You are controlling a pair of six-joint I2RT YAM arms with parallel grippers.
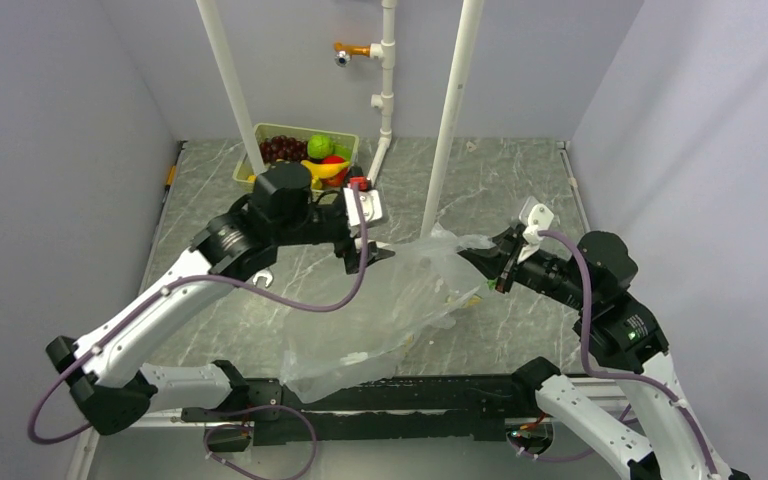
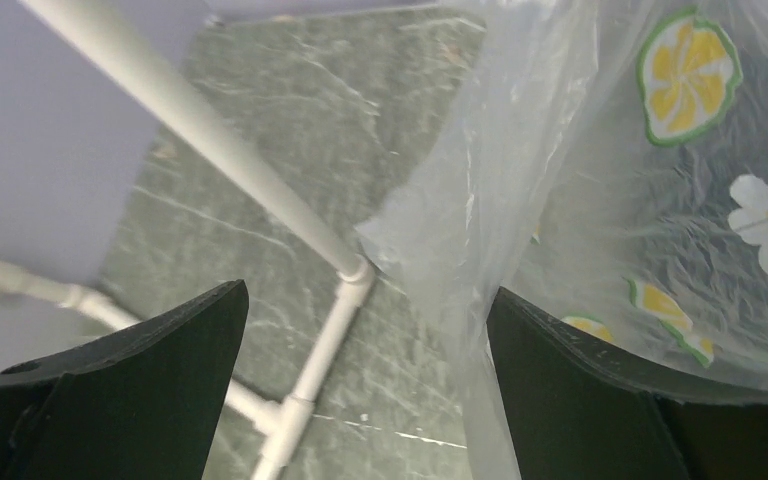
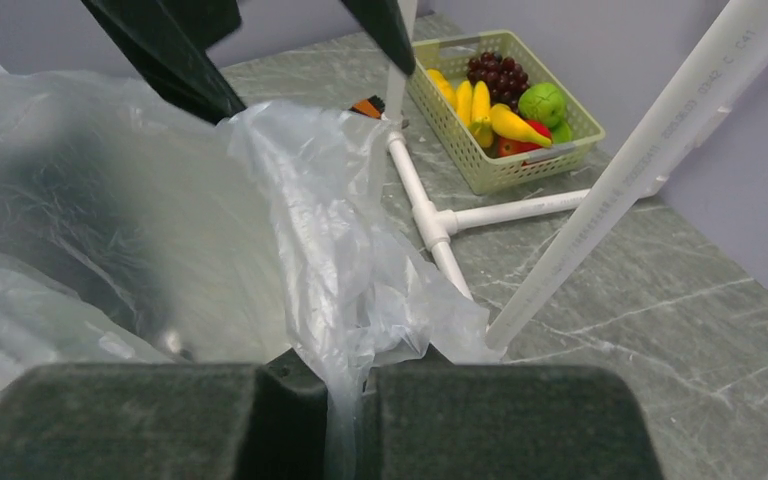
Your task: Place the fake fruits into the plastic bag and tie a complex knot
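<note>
Top external: clear crinkly flower-printed plastic bag (image 1: 390, 300), hanging from R claw.
R claw (image 3: 345, 378): pinching bag film.
L claw (image 2: 365, 295): wide, prob. touching bag.
Fruits: glossy fake fruits (image 3: 500, 100) in pale-green slatted basket (image 3: 460, 165), behind bag.

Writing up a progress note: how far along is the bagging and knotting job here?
Done: nothing packed; the fake fruits sit in the basket. In hand: the right end effector is shut on an edge of the plastic bag, while the left end effector stands open beside the film. Left: load the fruits, then gather and tie the bag's mouth.
</note>
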